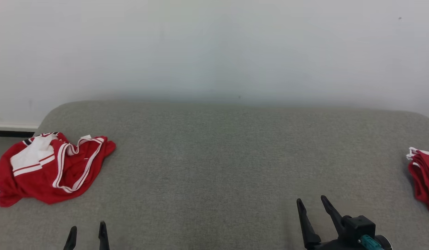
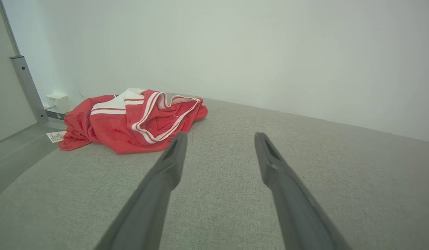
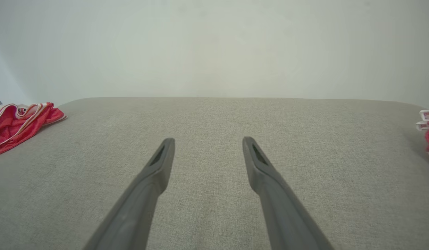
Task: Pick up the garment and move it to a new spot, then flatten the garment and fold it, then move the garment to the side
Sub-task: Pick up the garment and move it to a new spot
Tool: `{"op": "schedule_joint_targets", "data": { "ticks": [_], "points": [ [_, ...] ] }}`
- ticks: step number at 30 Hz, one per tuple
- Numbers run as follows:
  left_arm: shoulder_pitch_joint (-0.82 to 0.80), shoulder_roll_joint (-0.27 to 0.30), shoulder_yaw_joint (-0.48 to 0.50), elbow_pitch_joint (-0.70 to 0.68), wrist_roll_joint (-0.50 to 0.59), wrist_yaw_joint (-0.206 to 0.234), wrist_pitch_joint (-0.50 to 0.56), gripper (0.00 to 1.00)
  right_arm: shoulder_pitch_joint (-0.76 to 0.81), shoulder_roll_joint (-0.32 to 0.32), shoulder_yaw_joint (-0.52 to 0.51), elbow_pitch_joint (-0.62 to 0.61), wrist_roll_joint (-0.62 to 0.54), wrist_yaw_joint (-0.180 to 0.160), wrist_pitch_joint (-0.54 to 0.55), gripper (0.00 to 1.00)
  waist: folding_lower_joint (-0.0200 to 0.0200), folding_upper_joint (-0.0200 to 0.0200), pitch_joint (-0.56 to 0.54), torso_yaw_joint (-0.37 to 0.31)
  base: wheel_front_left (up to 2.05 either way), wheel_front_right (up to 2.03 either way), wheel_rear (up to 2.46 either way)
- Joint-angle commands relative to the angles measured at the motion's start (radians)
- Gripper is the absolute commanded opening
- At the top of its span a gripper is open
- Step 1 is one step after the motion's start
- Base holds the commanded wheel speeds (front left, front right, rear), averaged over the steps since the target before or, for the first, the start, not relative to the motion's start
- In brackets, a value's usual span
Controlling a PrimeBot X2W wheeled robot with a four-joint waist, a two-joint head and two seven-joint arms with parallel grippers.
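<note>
A crumpled red-and-white garment [image 1: 51, 170] is laid on the grey padded surface [image 1: 214, 156]. The left gripper [image 1: 87, 226] and the right gripper [image 1: 311, 199] are held spread, with nothing grasped.

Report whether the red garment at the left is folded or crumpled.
Crumpled. The red garment lies in a loose heap on the grey cushion, white-striped hems curling unevenly, fabric bunched, no flat layers.

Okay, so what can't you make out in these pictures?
- Second red garment, head view: cut off by the right edge.
- Label by crumpled garment, left wrist view: print too small.
- Left gripper, head view: bottom edge cuts all but its fingertips.
</note>
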State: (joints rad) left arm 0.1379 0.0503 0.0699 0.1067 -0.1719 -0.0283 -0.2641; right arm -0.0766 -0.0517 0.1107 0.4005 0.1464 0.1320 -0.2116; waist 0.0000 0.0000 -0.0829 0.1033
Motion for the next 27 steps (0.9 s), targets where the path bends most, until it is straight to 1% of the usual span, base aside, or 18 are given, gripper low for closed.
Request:
{"op": "schedule_joint_targets", "data": {
  "ticks": [1,2,8,17,22,27],
  "points": [
    [0.017,0.000,0.013,-0.004,0.010,-0.004,0.000,1.00,0.015,0.002,0.009,-0.006,0.013,-0.003,-0.006,1.00,0.0000,0.0000,-0.007,0.074,0.00,0.00,0.00],
    [0.017,0.000,0.013,-0.004,0.010,-0.004,0.000,1.00,0.015,0.002,0.009,-0.006,0.013,-0.003,-0.006,1.00,0.0000,0.0000,-0.007,0.074,0.00,0.00,0.00],
    [0.022,0.005,0.040,-0.001,0.019,-0.012,0.000,1.00,0.015,0.002,0.027,-0.003,0.021,-0.003,-0.011,1.00,0.0000,0.0000,-0.012,0.155,0.00,0.00,0.00],
    [0.039,0.009,0.072,-0.004,0.027,-0.014,0.000,1.00,0.016,0.002,0.041,0.013,0.043,-0.003,-0.021,1.00,0.0000,0.0000,-0.027,0.245,0.00,0.00,0.00],
    [0.051,0.010,0.086,-0.009,0.027,-0.017,0.000,1.00,0.008,0.002,0.055,0.019,0.049,-0.003,-0.026,1.00,0.0000,0.0000,-0.027,0.261,0.00,0.00,0.00],
    [0.054,0.009,0.098,-0.002,0.020,-0.017,0.000,1.00,0.012,0.001,0.062,0.025,0.055,-0.003,-0.026,1.00,0.0000,0.0000,-0.023,0.263,0.00,0.00,0.00]
  ]
}}
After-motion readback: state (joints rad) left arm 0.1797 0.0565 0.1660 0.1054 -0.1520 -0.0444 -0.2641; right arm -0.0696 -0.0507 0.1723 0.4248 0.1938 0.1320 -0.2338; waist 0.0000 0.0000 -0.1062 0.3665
